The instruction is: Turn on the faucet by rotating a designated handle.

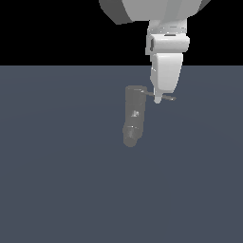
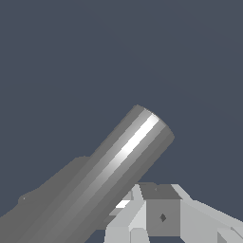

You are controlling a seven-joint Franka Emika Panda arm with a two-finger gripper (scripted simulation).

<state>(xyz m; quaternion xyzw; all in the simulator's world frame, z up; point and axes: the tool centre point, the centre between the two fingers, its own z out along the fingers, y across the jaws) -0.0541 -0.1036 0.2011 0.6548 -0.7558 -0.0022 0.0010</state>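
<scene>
1. The slate-blue tabletop (image 1: 57, 190) fills the lower part of the exterior view, under a black background.
2. The glossy white robot arm (image 1: 166, 47) comes down from the top, towards the exterior view's right.
3. The faucet (image 1: 132, 116), a dull grey stubby cylinder, lies near the middle of the tabletop, its rounded end pointing at the camera.
4. The fingers (image 1: 158, 98) hang just beside the faucet's far end, at the handle; whether they are open or closed cannot be told.
5. The handle (image 1: 167, 98), a thin grey rod, sticks out towards the exterior view's right.
</scene>
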